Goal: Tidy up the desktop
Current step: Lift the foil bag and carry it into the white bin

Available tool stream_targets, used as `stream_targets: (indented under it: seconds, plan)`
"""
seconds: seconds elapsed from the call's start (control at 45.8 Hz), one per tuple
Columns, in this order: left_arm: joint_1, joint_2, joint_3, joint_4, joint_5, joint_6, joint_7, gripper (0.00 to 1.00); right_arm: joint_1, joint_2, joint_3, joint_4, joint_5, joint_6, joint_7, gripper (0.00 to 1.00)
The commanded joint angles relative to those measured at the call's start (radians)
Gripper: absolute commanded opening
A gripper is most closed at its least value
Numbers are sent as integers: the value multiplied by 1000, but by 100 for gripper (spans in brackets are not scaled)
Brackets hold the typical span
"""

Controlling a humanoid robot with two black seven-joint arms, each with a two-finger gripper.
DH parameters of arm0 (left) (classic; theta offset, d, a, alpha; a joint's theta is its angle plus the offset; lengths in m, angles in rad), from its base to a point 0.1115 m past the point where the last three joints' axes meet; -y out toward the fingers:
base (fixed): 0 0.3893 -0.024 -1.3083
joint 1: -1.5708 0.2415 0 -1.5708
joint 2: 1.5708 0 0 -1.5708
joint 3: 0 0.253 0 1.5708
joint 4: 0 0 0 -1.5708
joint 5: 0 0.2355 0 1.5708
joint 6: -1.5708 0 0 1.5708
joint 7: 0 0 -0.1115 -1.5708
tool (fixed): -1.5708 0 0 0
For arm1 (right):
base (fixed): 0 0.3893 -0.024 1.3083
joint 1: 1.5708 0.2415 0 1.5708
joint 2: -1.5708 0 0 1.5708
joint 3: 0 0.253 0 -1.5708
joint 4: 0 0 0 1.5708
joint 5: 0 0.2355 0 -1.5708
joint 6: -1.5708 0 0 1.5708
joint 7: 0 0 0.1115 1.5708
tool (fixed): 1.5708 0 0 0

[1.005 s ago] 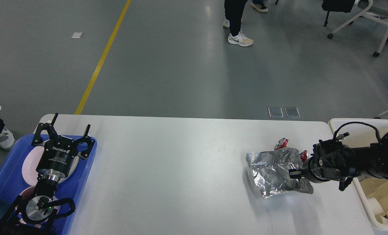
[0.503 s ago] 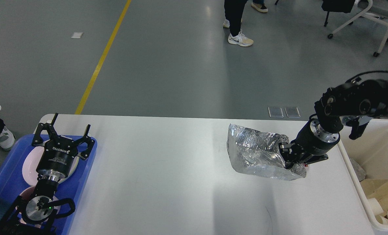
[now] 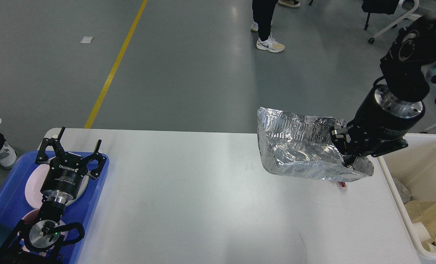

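Note:
The white desktop [image 3: 188, 198] fills the lower middle of the head view. My right gripper [image 3: 347, 156] is shut on the right edge of a crumpled silver foil bag [image 3: 298, 154], which hangs lifted above the desktop's far right part. A small red scrap [image 3: 343, 184] peeks out on the desktop just under the bag's lower edge. At the left, my left gripper [image 3: 69, 145] stands open with nothing between its fingers, held over the blue tray [image 3: 5, 205].
The blue tray holds pale plates [image 3: 32, 187] under my left arm. A deep white bin [image 3: 423, 190] with paper waste stands at the desktop's right end. A person's legs [image 3: 265, 25] and a wheeled chair [image 3: 394, 22] are on the grey floor beyond.
My right arm has risen and swung up and right, lifting the foil bag off the desktop toward the bin side. The left arm has not moved.

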Motion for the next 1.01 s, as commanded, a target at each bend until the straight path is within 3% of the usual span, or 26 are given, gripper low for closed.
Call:
stream_targets:
  seconds: [0.0, 0.35, 0.524, 0.765, 0.983]
  plan:
    - [0, 0, 0, 0, 0, 2, -1, 96, 25, -9, -4, 17, 17, 5, -11, 0]
    - [0, 2, 0, 0, 0, 2, -1, 96, -8, -22, -133, -30, 50, -2, -8, 0]
    - [0, 2, 0, 0, 0, 2, -1, 96, -106, -181, -205, -173, 49, -5, -8, 0]
    - [0, 0, 0, 0, 0, 2, -1, 96, -525, -396, -145, -631, 49, -6, -3, 0]
    - [0, 0, 0, 0, -1, 2, -1, 96, -990, -414, 105, -1051, 49, -12, -2, 0]
